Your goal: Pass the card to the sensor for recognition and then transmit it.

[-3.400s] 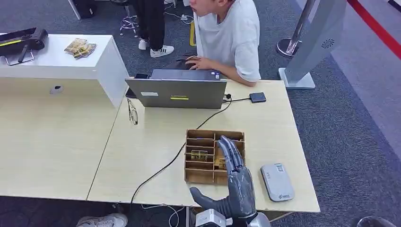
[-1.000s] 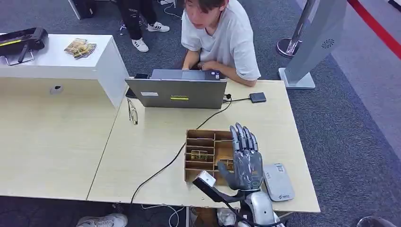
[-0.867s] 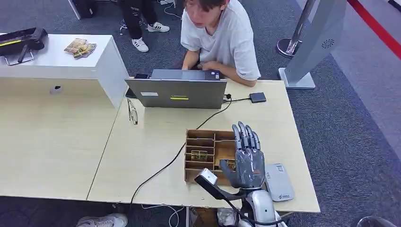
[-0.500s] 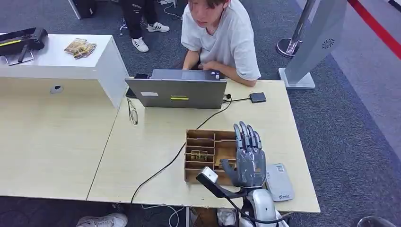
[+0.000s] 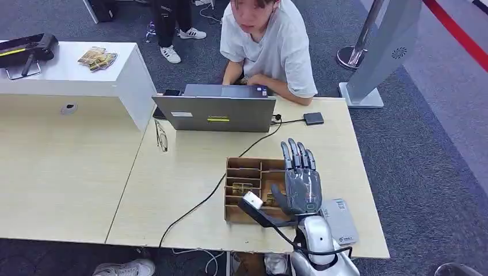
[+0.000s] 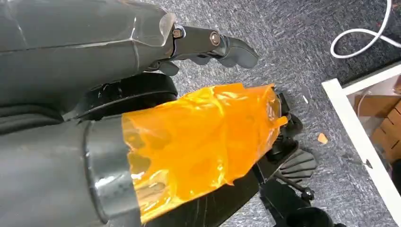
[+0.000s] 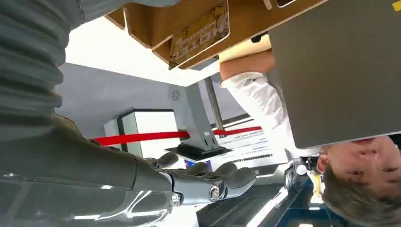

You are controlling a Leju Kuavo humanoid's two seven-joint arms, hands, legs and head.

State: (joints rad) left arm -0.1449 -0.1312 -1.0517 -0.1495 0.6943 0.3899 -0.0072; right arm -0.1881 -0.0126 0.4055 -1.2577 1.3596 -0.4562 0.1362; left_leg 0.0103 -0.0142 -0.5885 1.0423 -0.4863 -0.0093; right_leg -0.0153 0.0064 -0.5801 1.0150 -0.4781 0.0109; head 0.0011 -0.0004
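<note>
Gold-printed card [image 5: 270, 199] beneath my released right hand [image 5: 301, 183] looks thin, stiff, slick; I'd pinch its upstanding edge.

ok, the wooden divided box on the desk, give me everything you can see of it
The brown wooden divided box looks like thin plywood or board, open-topped, lying flat near the front edge of the light wooden desk. Partitions split it into narrow slots on one side and wider bays on the other. Gold-printed cards lie in some compartments. The robot's right hand, fingers extended and apart, hovers over its right part, hiding it; contact cannot be told. A black cable runs past its left side.
</note>
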